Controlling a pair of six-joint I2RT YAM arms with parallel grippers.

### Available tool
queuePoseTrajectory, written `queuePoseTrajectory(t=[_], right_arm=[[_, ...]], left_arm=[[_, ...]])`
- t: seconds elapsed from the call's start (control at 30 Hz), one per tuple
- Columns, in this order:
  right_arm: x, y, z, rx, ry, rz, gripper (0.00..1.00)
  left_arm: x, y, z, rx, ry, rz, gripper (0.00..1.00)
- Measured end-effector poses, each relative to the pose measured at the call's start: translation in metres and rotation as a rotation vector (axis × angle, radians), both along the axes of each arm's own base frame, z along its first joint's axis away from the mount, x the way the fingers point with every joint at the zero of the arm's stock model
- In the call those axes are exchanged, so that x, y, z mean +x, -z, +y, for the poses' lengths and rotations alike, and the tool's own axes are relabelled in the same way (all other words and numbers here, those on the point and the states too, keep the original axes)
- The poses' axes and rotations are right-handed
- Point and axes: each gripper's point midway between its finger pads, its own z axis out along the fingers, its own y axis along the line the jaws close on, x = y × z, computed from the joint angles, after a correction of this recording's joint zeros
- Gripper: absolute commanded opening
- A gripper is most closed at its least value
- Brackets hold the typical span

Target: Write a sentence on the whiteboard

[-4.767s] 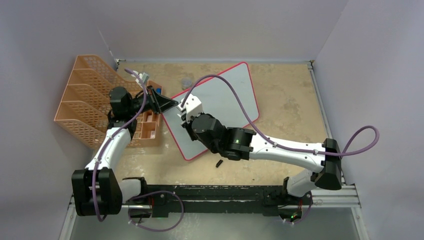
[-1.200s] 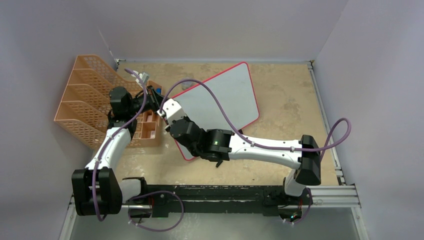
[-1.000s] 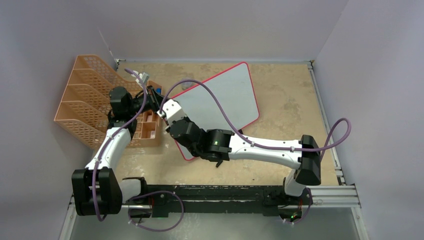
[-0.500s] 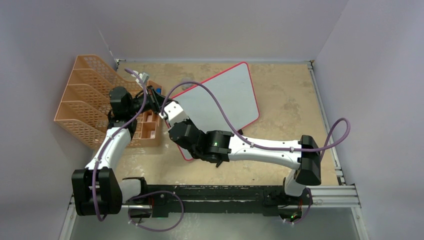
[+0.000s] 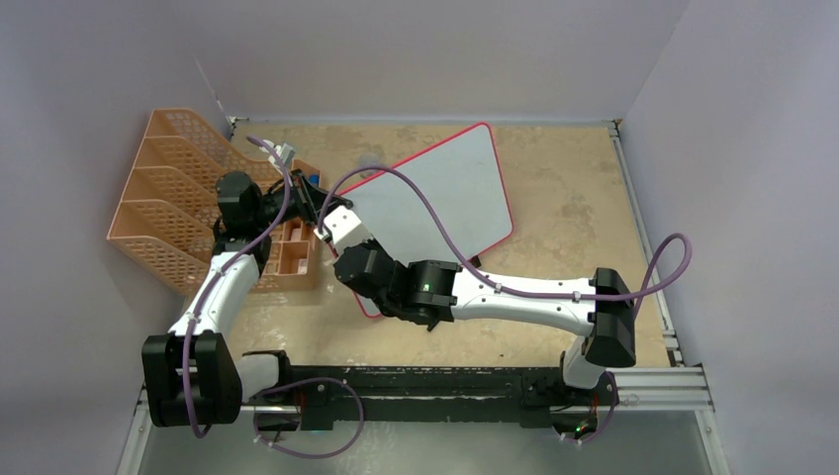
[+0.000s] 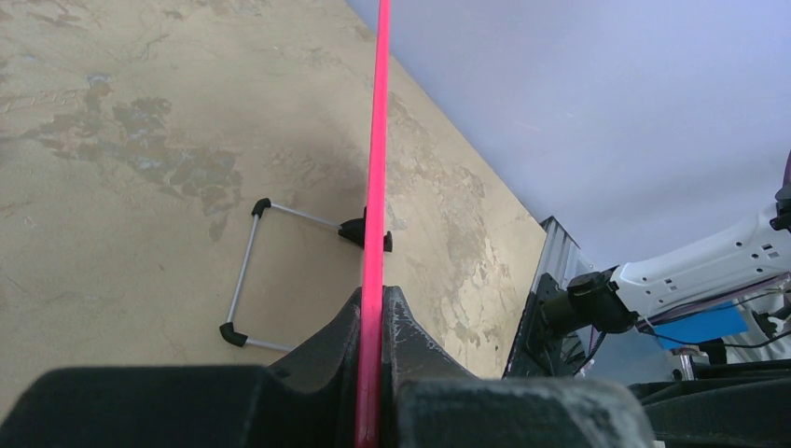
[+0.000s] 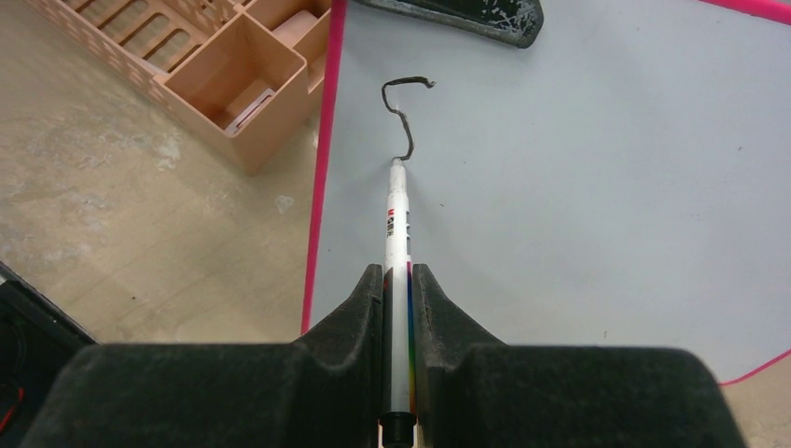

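The whiteboard [image 5: 445, 188] stands tilted at mid-table, pale with a red-pink frame. My left gripper [image 5: 315, 202] is shut on its left frame edge; in the left wrist view the red edge [image 6: 378, 140] runs between the closed jaws of that gripper [image 6: 371, 313]. My right gripper [image 5: 334, 220] is shut on a white marker [image 7: 398, 224], seen between its jaws [image 7: 398, 280]. The marker's tip touches the board [image 7: 578, 168] at the end of one curved black stroke [image 7: 405, 107]. Of the sentence, only this stroke shows.
An orange mesh file rack [image 5: 168, 198] stands at the left, with a small orange compartment tray [image 5: 292, 252] beside the board, also in the right wrist view [image 7: 242, 84]. The board's wire foot [image 6: 244, 280] rests on the tan table behind it. Walls close in all round.
The right arm has shifted left along the board to its left edge. Over the last second its wrist slid slightly toward the near edge. The left gripper has not moved.
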Motion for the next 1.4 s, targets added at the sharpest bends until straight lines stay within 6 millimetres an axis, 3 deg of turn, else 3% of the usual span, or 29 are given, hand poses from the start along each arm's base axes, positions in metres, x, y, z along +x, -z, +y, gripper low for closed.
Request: queuePoseTrajectory(t=[0.8,1.13,1.4], right_arm=[[-0.004,-0.009,0.013,0.059,-0.040,0.002,0.00],[-0.009,-0.038,-0.007,0.130,-0.036,-0.007,0.00],[-0.005,-0.030,-0.011,0.122,-0.018,0.005,0.00]], left_arm=[[0.000,0.000,0.000,-0.001,0.001,-0.003,0.00],[0.000,0.000,0.000,-0.001,0.003,-0.003,0.00],[0.000,0.000,0.000,-0.001,0.003,-0.003,0.00]])
